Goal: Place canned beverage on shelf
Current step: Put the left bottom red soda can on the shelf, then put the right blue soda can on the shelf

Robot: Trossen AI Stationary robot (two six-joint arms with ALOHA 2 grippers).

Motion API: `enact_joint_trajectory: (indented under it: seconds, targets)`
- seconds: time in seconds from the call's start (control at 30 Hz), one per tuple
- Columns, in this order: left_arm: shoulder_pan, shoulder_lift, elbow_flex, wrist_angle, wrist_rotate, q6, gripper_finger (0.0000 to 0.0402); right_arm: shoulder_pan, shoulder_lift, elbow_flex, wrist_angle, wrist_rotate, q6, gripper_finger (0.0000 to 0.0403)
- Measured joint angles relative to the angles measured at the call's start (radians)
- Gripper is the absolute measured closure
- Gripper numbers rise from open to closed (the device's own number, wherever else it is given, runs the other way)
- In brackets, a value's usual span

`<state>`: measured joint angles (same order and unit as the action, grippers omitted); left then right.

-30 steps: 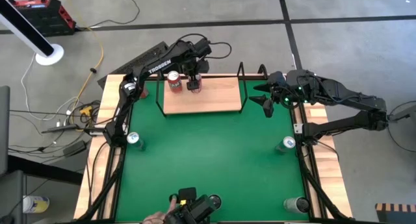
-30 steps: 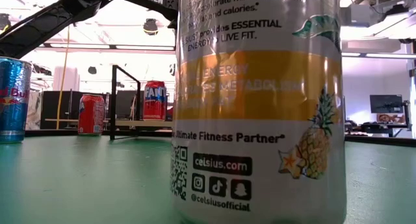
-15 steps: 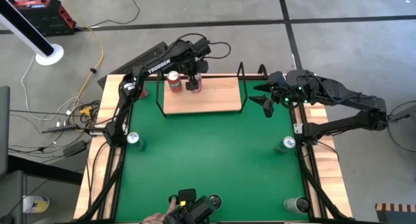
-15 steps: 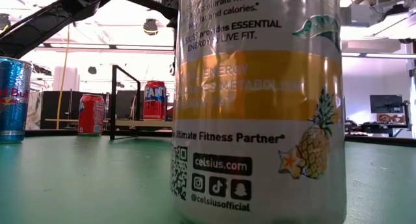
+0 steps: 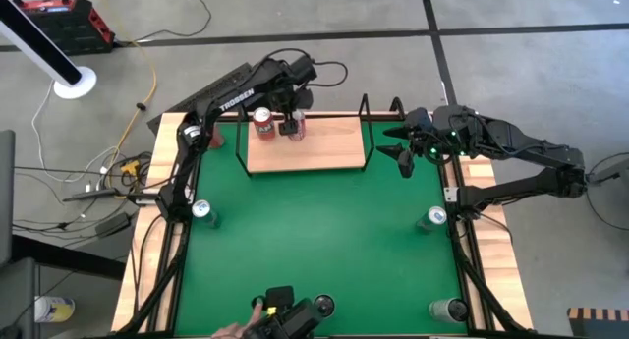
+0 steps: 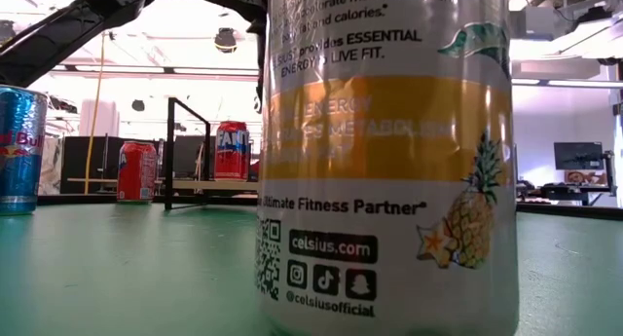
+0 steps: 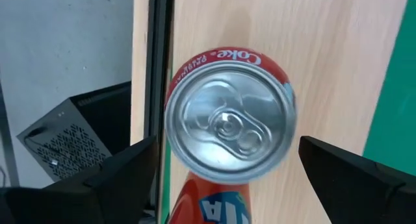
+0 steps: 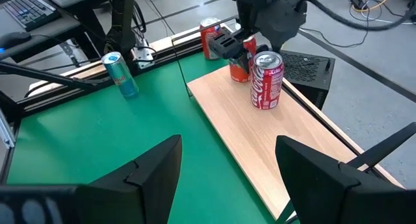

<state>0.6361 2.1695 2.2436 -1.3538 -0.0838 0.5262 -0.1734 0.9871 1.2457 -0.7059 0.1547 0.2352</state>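
Note:
The shelf (image 5: pixel 324 147) is a light-wood board with black rod ends, at the table's far edge. A Coke can (image 7: pixel 227 123) and a red Fanta can (image 8: pixel 239 69) stand upright on it near its left end. My left gripper (image 5: pixel 290 126) points down over them, open. Its fingers (image 7: pixel 123 178) stand on either side of the Coke can's top, well apart from it. A third red can (image 5: pixel 262 123) stands by the shelf's left end. My right gripper (image 5: pixel 403 160) is open and empty beside the shelf's right end.
A tall Celsius can (image 6: pixel 389 161) stands right in front of the low camera and hides the shelf's middle. A Red Bull can (image 5: pixel 201 211) stands at the table's left edge, and two more cans (image 5: pixel 432 218) (image 5: pixel 447 308) stand at the right. A person's hand (image 5: pixel 231 331) shows at the near edge.
My left gripper has risen a little over the shelf and shifted slightly toward the table's left. The cans on the shelf have stayed upright in place.

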Motion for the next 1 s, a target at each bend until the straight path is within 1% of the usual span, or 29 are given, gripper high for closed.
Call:
enact_joint_trajectory:
  seconds: [0.3,0.4,0.47,0.63,0.7,0.77,1.0]
  targets:
    - [0.001,-0.087,0.000,0.020,-0.002,0.000,0.0045,0.000,0.000,0.000,0.000,0.000,-0.008,0.0128]
    - [0.001,-0.129,0.000,0.021,0.002,-0.027,0.0045,0.000,0.000,0.000,0.000,0.000,-0.008,0.0128]
    - [0.001,-0.159,0.000,0.014,0.033,-0.060,0.0045,0.000,0.000,0.000,0.000,0.000,-0.007,0.0128]
    - [-0.008,-0.253,0.000,-0.014,0.200,-0.152,0.0045,0.006,0.000,0.000,0.000,0.000,0.012,0.0128]
    - [-0.021,-0.291,0.001,-0.016,0.242,-0.173,0.0045,0.012,0.000,0.000,0.000,0.001,0.019,0.0128]
    - [-0.039,-0.329,0.001,-0.017,0.261,-0.188,0.0045,0.017,0.001,0.000,0.002,0.002,0.019,0.0128]
    - [-0.131,-0.449,0.001,-0.011,0.263,-0.280,0.0045,0.057,0.002,0.000,0.017,0.002,0.030,0.0128]
